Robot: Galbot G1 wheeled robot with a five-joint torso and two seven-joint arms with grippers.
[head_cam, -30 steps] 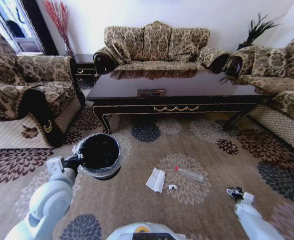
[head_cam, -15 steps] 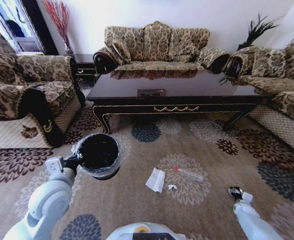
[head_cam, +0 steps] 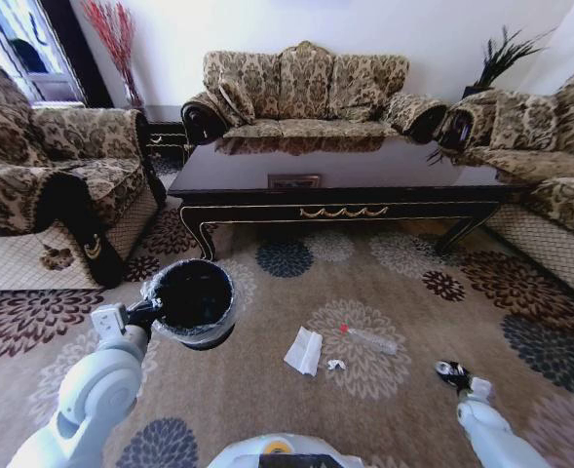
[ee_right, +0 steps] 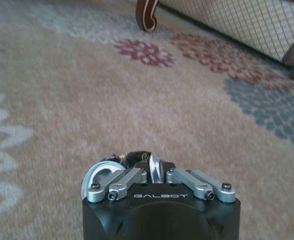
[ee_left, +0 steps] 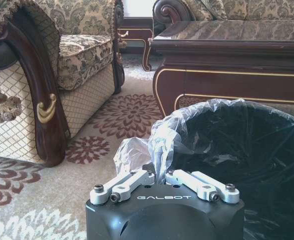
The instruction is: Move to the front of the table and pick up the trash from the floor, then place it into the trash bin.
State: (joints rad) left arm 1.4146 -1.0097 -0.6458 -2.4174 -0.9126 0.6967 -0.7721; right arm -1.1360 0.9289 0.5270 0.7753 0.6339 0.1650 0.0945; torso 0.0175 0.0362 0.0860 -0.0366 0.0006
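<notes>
The dark glossy table (head_cam: 345, 168) stands ahead on the patterned carpet. In front of it lies the trash: a folded white napkin (head_cam: 304, 350), a clear tube with a red tip (head_cam: 369, 339) and a tiny scrap (head_cam: 336, 365). My left gripper (head_cam: 145, 314) is shut on the rim of the black, bag-lined trash bin (head_cam: 194, 297), left of the napkin. The left wrist view shows the bin (ee_left: 236, 150) with the bag bunched at my left gripper (ee_left: 159, 167). My right gripper (head_cam: 448, 370) hangs low over the carpet, right of the tube. In its wrist view the right gripper (ee_right: 154, 167) is shut.
An armchair (head_cam: 43, 185) stands on the left, a sofa (head_cam: 306, 88) behind the table and another sofa (head_cam: 550, 175) on the right. A curved table leg (ee_right: 147, 15) shows beyond the right gripper. Open carpet lies around the litter.
The right gripper has shifted slightly left and forward over the carpet. The left arm, bin and litter have not moved.
</notes>
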